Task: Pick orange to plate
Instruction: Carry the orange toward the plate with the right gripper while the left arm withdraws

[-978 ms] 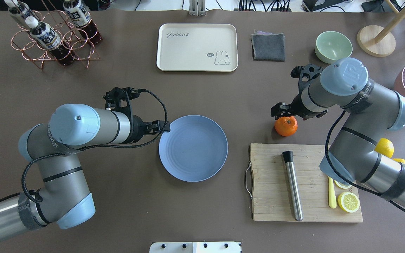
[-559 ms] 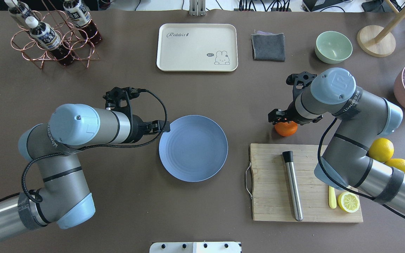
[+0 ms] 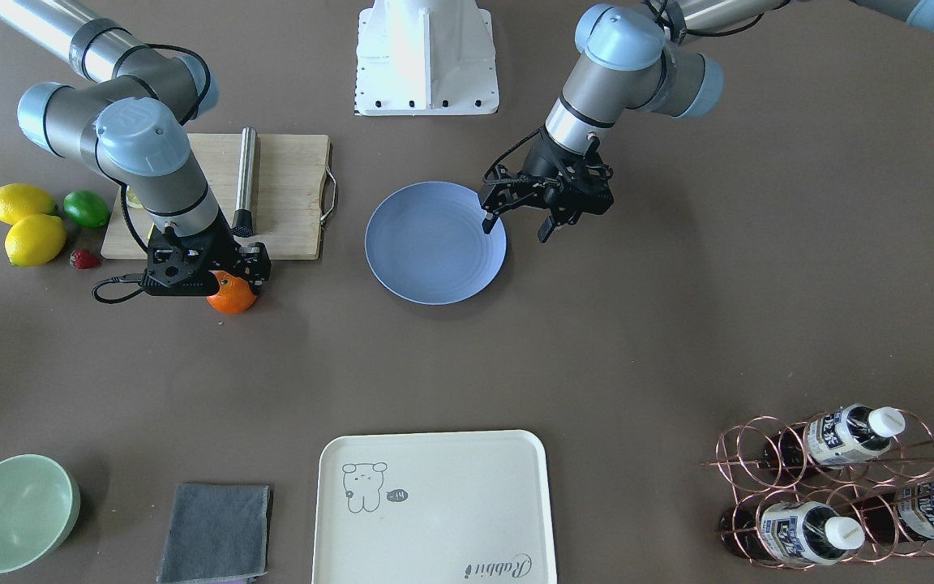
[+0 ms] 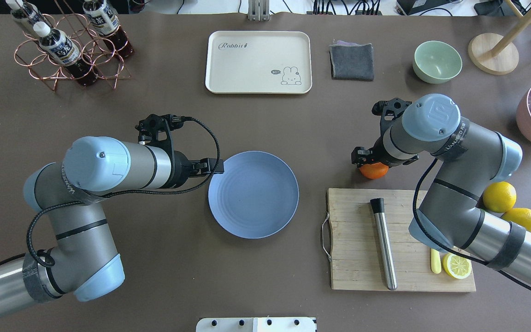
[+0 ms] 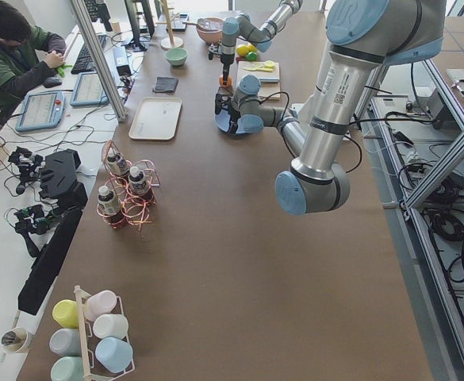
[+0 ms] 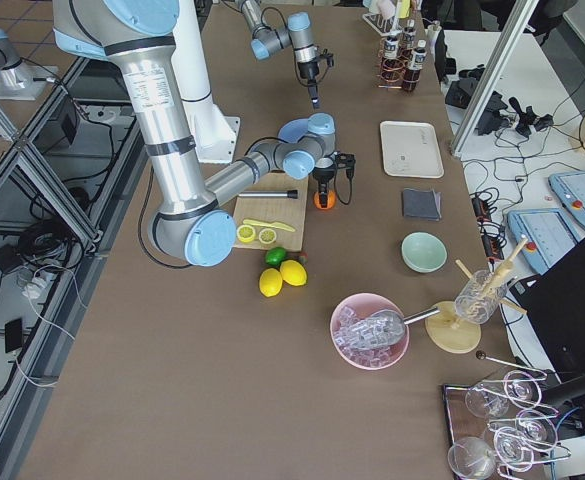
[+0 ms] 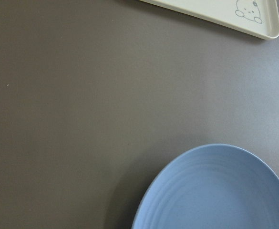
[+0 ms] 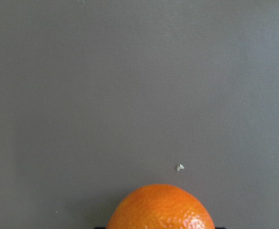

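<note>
Right gripper [image 3: 225, 280] is pictured from the front, lowered over the orange [image 3: 233, 300]. The fruit is seen on the table [image 3: 678, 324], in its right half, just beside the cutting board [image 3: 289, 195]. The jaws are clamped on it. Left gripper [image 3: 516, 225] is held with fingers spread and empty at the plate [image 3: 434, 251] rim, mid-table. From overhead, the orange is shown half hidden under the right gripper, well apart from the plate. At the right wrist, only its top is framed. At the left wrist, part of the plate and a tray [image 7: 215, 12] corner are caught.
</note>
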Robot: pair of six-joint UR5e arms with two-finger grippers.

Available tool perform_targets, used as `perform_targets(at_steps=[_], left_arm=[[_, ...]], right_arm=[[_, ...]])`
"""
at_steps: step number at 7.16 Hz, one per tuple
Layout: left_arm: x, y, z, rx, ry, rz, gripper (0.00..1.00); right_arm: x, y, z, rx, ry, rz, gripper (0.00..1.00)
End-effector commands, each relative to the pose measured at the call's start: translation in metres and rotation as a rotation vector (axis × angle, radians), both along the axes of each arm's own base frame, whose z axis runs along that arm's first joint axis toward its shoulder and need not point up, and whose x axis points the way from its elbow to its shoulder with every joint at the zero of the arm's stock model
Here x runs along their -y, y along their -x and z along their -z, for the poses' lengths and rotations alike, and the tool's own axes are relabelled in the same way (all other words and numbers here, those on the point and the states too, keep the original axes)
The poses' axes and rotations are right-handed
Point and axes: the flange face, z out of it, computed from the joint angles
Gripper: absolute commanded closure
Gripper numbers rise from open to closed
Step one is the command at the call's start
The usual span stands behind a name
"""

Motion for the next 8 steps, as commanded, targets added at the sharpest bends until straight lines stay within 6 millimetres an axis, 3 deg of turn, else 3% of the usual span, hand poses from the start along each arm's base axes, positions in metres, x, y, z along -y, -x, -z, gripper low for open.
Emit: perform_targets(at_steps=[1,2,3,4,5,6,7,8], left_arm=[[0.01,0.014,0.0,0.003,-0.008,0.01,0.02],[0.024,0.03,-0.003,0.038,-0.103,-0.042,0.02],[0.04,0.054,-0.026,0.089,-0.139,-0.029,0.02],[0.057,0.081,-0.049,0.149,-0.187,-0.025,0.02],[0.072,0.1,-0.055,0.178,-0.223,-0.008,0.02],[0.071,0.126,-0.052,0.172,-0.249,0.012,0.02],[0.084,0.156,-0.057,0.203,-0.292,0.036,0.02],[0.091,0.171,-0.069,0.227,-0.285,0.057,0.02]], right_arm=[[0.001,-0.009,0.037,0.047,-0.037,-0.012,1.0],[0.003,-0.007,0.073,0.032,-0.021,-0.011,1.0],[0.005,-0.002,0.113,0.013,-0.007,-0.011,1.0],[-0.01,0.022,0.142,0.033,0.033,-0.031,1.0],[-0.026,0.044,0.161,0.049,0.029,-0.059,1.0],[-0.046,0.07,0.177,0.054,0.013,-0.072,1.0],[-0.069,0.092,0.185,0.059,0.01,-0.082,1.0],[-0.093,0.113,0.197,0.064,-0.015,-0.071,1.0]])
